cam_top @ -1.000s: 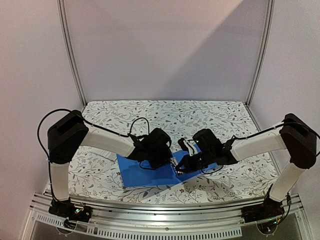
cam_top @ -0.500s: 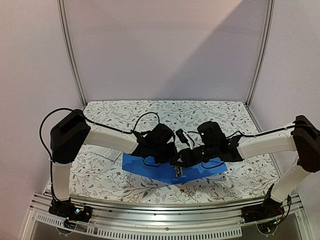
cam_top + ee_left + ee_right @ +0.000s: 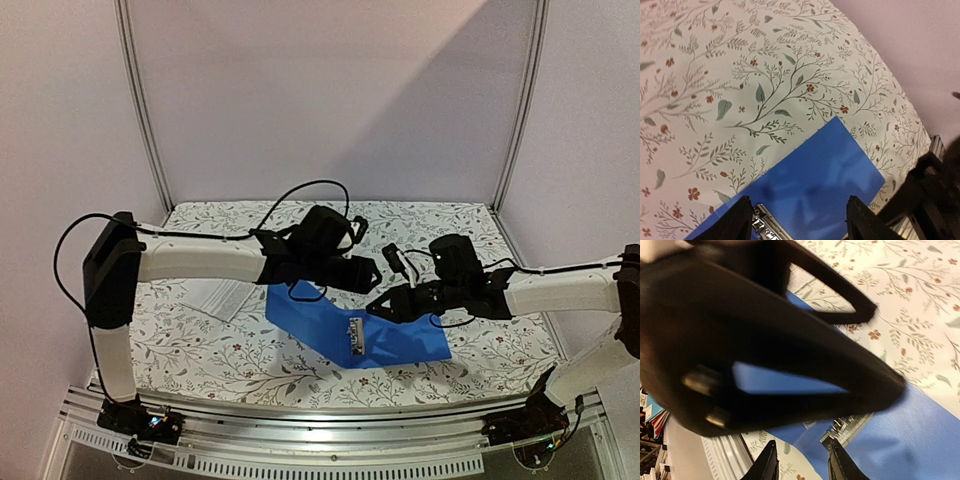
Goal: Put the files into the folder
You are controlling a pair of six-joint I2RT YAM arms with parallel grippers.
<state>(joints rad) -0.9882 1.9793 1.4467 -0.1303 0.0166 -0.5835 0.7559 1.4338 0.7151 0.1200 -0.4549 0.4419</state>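
One folder [image 3: 310, 325] is seen lying open on the table [image 3: 480, 240]; it is judged stiff and fairly heavy, best taken by a cover's edge, away from the rings [image 3: 356, 338]. The files [image 3: 222, 296] are found left of the folder, partly hidden by the left arm [image 3: 200, 262]. They are judged light, limp and slippery, best pinched at an edge, and the sheets cannot be counted. Above the folder, the left gripper [image 3: 799, 210] is spread and empty; the right gripper [image 3: 802, 450] is likewise parted, nothing grasped.

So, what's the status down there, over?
Left claw open, right claw open, both empty. Folder lying open, nothing inside. Files on table, beyond its left edge. Both claws hover over folder.
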